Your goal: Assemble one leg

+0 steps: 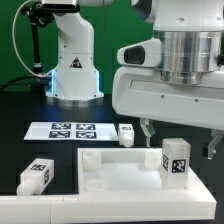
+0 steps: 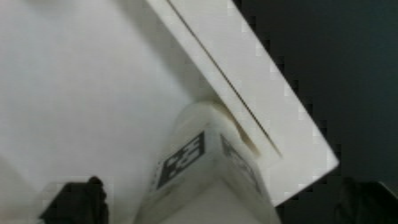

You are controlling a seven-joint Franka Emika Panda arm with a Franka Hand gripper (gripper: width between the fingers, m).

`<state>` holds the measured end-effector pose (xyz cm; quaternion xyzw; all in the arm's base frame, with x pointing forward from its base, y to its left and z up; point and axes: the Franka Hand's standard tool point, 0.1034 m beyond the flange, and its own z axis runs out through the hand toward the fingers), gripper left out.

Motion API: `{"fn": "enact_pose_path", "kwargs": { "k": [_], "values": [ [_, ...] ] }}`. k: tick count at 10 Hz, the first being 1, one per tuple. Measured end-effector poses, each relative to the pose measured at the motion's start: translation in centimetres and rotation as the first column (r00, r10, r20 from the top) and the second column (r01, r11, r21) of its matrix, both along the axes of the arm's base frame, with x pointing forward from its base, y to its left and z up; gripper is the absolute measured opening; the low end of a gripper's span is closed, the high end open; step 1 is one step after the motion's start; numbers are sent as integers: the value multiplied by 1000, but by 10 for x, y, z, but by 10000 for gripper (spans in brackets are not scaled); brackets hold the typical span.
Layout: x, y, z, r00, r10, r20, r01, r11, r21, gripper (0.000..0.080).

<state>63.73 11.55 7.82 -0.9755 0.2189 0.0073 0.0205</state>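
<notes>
Both views show the leg [image 2: 205,165] ahead of the pincer [image 2: 249,205], over the panel [image 2: 89,90]. Arm reaches down; grip state unclear.

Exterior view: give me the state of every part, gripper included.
Leg: upright on the panel, under the gripper.
Leg: lying loose on the table.
Leg: loose by the marker board.
Panel: flat on the table.
Gripper: cannot tell if closed.
Marker board: flat.

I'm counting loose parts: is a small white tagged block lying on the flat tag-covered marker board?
No, the marker board carries only its tags; the nearest small white tagged block lies on the black table beside it.
</notes>
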Motion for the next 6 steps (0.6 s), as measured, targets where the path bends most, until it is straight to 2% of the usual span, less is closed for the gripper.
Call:
{"fn": "enact_pose_path", "kwargs": {
  "k": [1,3,4,6],
  "values": [
    [0,1,-2,979,204,5,-204,979,-5,649],
    [3,0,-2,937,343,63,-342,939,-24,649],
    [2,-1,-3,943,328,58,-328,945,-21,649],
    [2,-1,-3,951,303,58,-303,953,-21,390]
  ]
}}
